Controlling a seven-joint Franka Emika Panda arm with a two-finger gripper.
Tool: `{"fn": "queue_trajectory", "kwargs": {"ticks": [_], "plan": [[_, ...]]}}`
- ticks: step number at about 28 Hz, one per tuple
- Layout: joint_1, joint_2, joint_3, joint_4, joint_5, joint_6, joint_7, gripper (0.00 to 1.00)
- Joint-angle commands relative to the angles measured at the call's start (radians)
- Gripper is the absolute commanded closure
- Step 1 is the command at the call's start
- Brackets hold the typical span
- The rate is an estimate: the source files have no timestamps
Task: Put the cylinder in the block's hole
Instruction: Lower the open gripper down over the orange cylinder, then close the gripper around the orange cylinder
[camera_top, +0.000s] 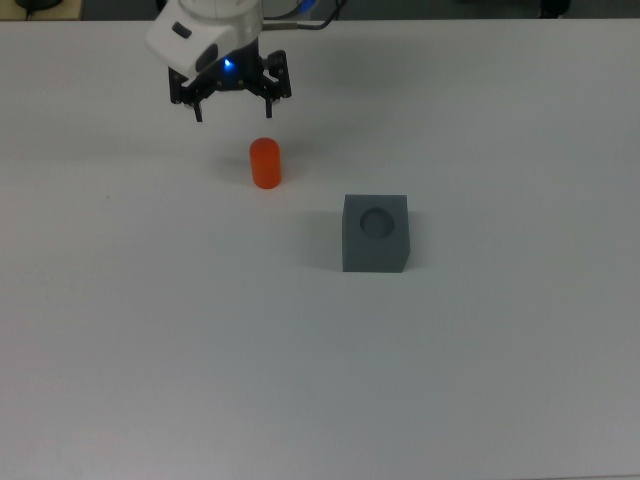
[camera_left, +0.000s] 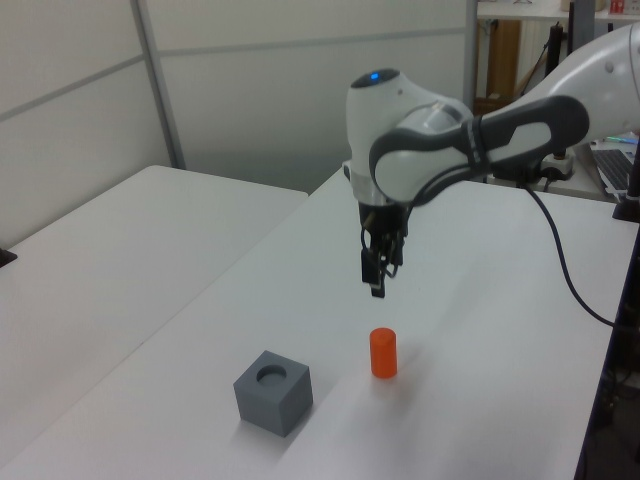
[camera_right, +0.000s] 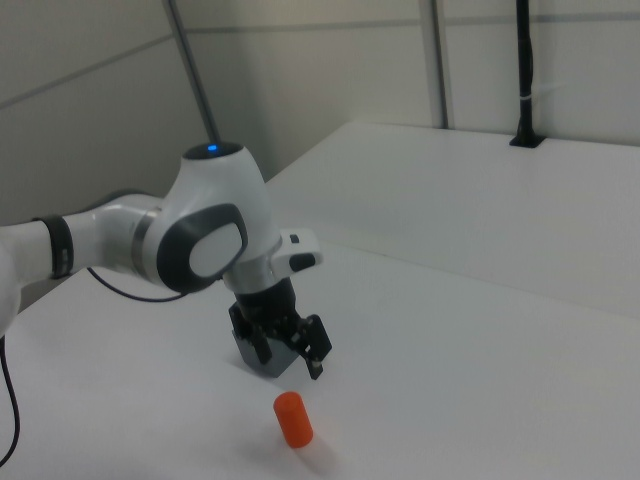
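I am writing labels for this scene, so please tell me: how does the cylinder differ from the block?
The cylinder is bright orange; the block is dark grey. The cylinder is round and narrow; the block is a wider cube. The cylinder's top looks plain; the block's top has a round hole. Both stand on the white table, apart from each other, and the gripper touches neither.

Pincer (camera_top: 233, 108) agape, pointing down, fingers empty

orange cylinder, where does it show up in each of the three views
Top view: the small bright orange cylinder stands upper left of centre, up-left of the dark grey matte block.
Left view: lower centre, to the block's right.
Right view: bottom centre, with the block mostly hidden.
Shared landmark: the gripper near the cylinder.
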Motion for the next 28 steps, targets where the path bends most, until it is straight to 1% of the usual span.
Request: {"fn": "queue_trajectory", "kwargs": {"ticks": [1, 4, 14, 17, 20, 21, 24, 25, 26, 28], "plan": [[0.01, -0.004, 0.004, -0.059, -0.007, 0.088, -0.03, 0.0], [0.01, 0.013, 0.005, -0.062, -0.007, 0.09, -0.036, 0.0], [0.049, 0.071, 0.01, -0.06, -0.01, 0.088, -0.032, 0.0], [0.052, 0.1, 0.01, -0.056, -0.015, 0.09, -0.029, 0.0], [0.052, 0.112, 0.01, -0.056, -0.024, 0.09, -0.029, 0.0], [0.055, 0.118, 0.01, -0.056, -0.035, 0.09, -0.029, 0.0], [0.056, 0.121, 0.011, -0.056, -0.039, 0.09, -0.029, 0.0], [0.058, 0.121, 0.011, -0.056, -0.041, 0.09, -0.029, 0.01], [0.064, 0.128, 0.011, -0.056, -0.042, 0.09, -0.029, 0.12], [0.067, 0.129, 0.011, -0.054, -0.048, 0.09, -0.03, 0.26]]}}
